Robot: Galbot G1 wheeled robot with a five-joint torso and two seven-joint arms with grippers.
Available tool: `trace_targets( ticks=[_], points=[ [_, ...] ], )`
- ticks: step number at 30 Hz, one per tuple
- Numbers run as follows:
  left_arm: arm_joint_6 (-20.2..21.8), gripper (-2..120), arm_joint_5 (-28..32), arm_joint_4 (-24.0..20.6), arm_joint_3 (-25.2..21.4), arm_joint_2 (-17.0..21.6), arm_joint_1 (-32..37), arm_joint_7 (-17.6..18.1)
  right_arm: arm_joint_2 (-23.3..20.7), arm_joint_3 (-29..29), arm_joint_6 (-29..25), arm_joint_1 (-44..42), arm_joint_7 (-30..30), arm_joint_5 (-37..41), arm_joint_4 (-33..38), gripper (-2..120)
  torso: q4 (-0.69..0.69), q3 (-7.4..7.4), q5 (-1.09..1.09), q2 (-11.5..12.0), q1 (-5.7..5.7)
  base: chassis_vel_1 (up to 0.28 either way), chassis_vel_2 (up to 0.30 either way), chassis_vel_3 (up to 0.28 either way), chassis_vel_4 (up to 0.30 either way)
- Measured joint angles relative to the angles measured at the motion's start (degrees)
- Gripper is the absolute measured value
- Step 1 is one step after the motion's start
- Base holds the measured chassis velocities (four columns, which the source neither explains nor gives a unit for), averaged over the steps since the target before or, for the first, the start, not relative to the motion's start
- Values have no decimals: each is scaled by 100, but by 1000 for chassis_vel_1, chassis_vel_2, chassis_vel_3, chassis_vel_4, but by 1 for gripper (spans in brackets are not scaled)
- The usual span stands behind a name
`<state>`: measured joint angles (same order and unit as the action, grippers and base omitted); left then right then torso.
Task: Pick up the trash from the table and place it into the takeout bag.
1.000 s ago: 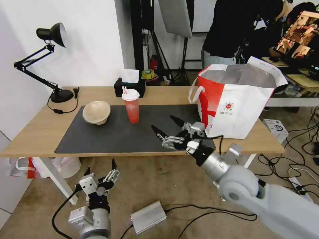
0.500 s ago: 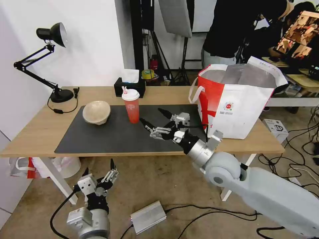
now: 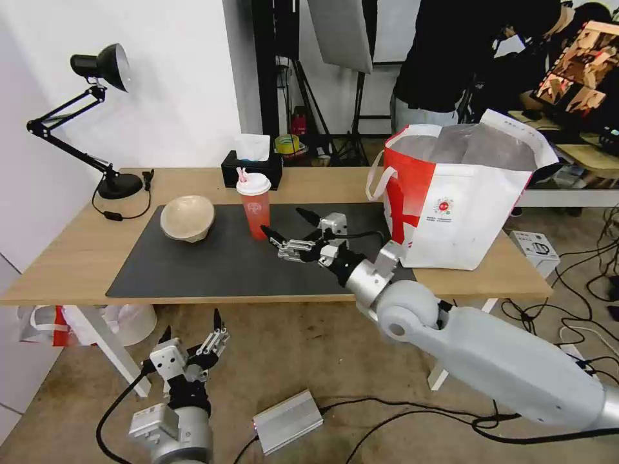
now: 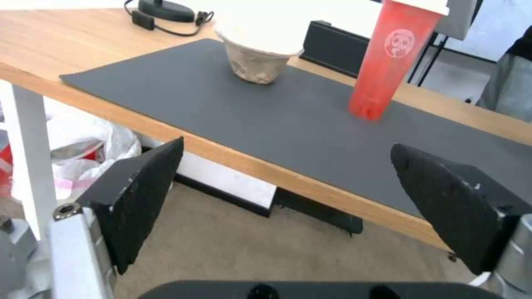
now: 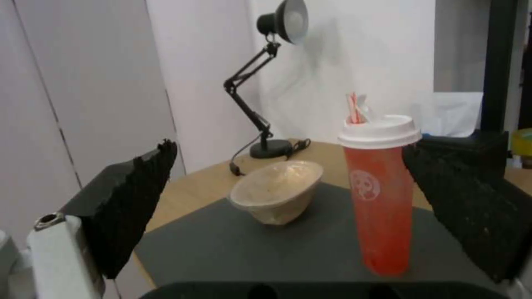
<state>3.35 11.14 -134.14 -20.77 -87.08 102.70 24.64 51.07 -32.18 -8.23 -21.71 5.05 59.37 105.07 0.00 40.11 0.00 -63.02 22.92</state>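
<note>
In the head view, the right gripper point(image 3: 288, 231) reaches over the dark mat point(image 3: 213, 264) on the bench point(image 3: 64, 264), its jaws spread wide, and the red cup point(image 3: 255, 206) stands upright just in front of their tips, not yet between them. The paper bowl point(image 3: 187, 218) lies tilted farther beyond the cup, and the takeout bag point(image 3: 458, 206) stands open behind the wrist, on the other side of the jaws. The left gripper point(image 3: 193, 335) is held level in front of the bench's near edge, a little above the height of its top, its jaws also open. In the left wrist view, the wide jaws frame the bench edge, with the bowl point(image 4: 257, 54) and the cup point(image 4: 388, 62) well beyond them. In the right wrist view, the cup point(image 5: 381, 199) stands near the one jaw, and the bowl point(image 5: 277, 197) sits behind, about midway. I judge that the cup is light, thin-walled and smooth, so it can dent or slip; the best hold is around its body below the white lid point(image 5: 380, 131), with gentle force, keeping it upright because of the straw point(image 5: 353, 108).
</note>
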Motion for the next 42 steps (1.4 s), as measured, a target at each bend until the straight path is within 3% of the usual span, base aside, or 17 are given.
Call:
trace_targets(
  ticks=[16,32,42],
  points=[
    [-10,100,-16,6,4,-36,-12,1,864,-206,382,353,508,-203,-736,100,0,0,0,-1,0,0,0,0,0],
    [-11,100,-3,50,-1,-13,-43,1,1088,-158,844,372,1345,-431,-988,100,0,0,0,-1,0,0,0,0,0],
    [-24,100,-34,96,38,-65,-29,-1,1210,-131,938,399,1414,-440,-1163,100,0,0,0,-1,-1,0,0,0,0]
  ],
)
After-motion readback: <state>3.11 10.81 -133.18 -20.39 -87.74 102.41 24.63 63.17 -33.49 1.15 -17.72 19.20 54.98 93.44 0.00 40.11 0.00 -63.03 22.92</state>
